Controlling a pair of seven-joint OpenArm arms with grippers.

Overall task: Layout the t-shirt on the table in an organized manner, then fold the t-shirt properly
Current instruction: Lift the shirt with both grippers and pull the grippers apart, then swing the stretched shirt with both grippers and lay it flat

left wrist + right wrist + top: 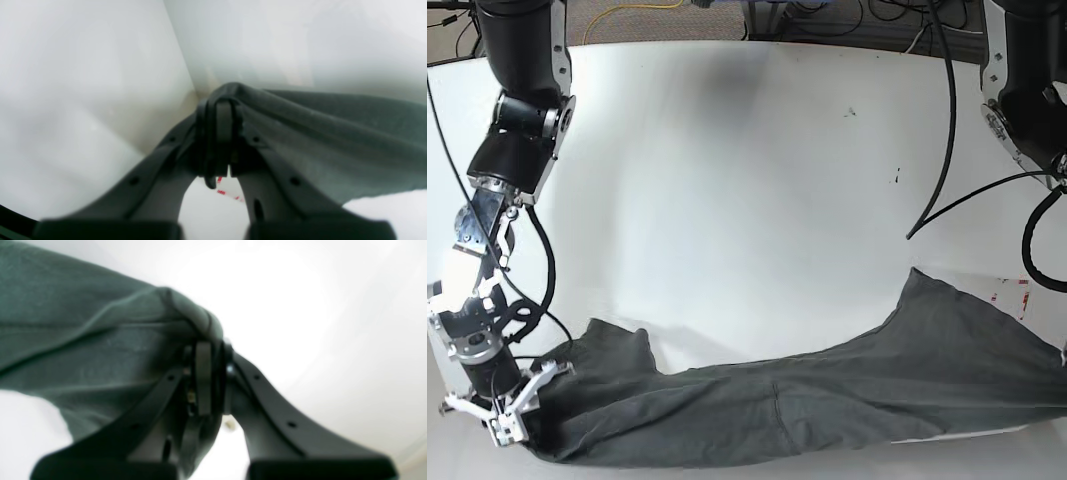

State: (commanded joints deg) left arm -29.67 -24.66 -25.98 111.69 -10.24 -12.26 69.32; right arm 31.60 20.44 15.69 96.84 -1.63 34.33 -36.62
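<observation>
The dark charcoal t-shirt (pixel 827 400) lies stretched in a long wrinkled band across the near part of the white table (pixel 747 180). My right gripper (pixel 517 420) is at the near left, shut on the shirt's left end. The right wrist view shows this gripper (pixel 208 348) clamped on a bunched fold of the t-shirt (pixel 83 340). In the left wrist view my left gripper (pixel 220 103) is shut on an edge of the t-shirt (pixel 333 133), which drapes off to the right. In the base view this gripper is past the right edge, where the shirt runs out of frame.
A red-outlined mark (pixel 1012 293) sits on the table just above the shirt's right part, and its red dashes (pixel 227 191) show below my left fingers. A black cable (pixel 947 130) hangs over the table's right side. More cables lie beyond the far edge.
</observation>
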